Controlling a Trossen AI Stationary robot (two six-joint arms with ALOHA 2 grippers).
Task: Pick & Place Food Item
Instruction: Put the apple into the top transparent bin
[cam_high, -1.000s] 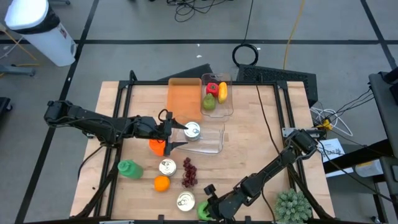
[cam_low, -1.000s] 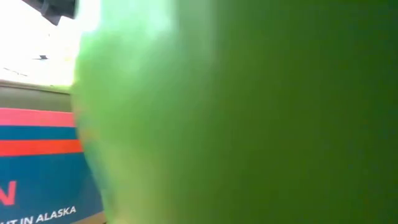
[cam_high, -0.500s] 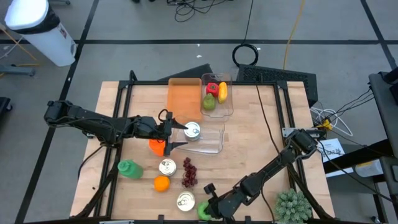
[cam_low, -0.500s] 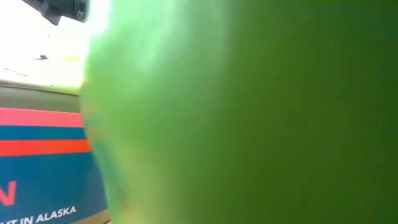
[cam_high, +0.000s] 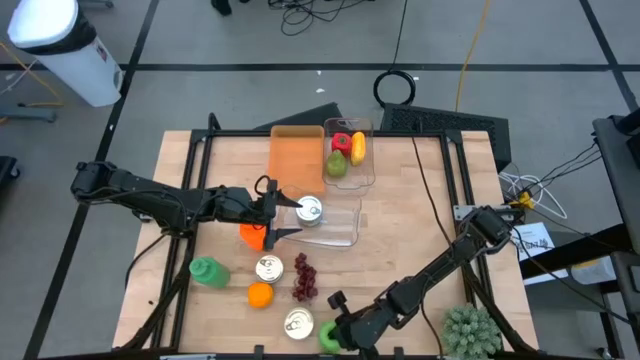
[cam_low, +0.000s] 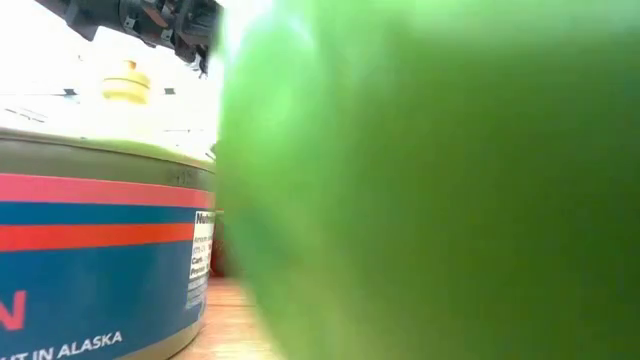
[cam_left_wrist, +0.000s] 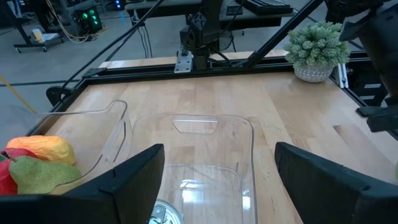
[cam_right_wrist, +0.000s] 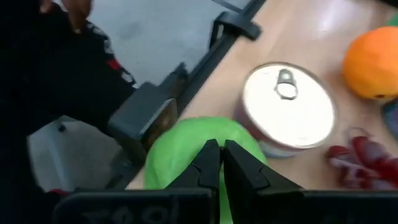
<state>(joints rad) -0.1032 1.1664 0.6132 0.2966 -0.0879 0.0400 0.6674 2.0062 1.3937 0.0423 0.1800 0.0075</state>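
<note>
Right gripper (cam_right_wrist: 217, 163) pinched together atop green fruit (cam_right_wrist: 193, 155) at table's six o'clock edge, probably gripping its stem. Tuna can (cam_right_wrist: 287, 109) close beside. Left gripper (cam_high: 272, 212) spread wide, held still above clear tray (cam_left_wrist: 193, 162).

Wooden bench (cam_high: 400, 230), black frame around edges. White bin (cam_high: 62, 50) on floor beyond far left corner. Small potted plant (cam_high: 470, 332) at near right corner. Coiled black cable (cam_high: 396, 88) on floor behind bench. Yellow cable (cam_high: 472, 50) running across floor. Paper sheet (cam_high: 535, 240) right of bench. Floor grey, dark seam lines.
</note>
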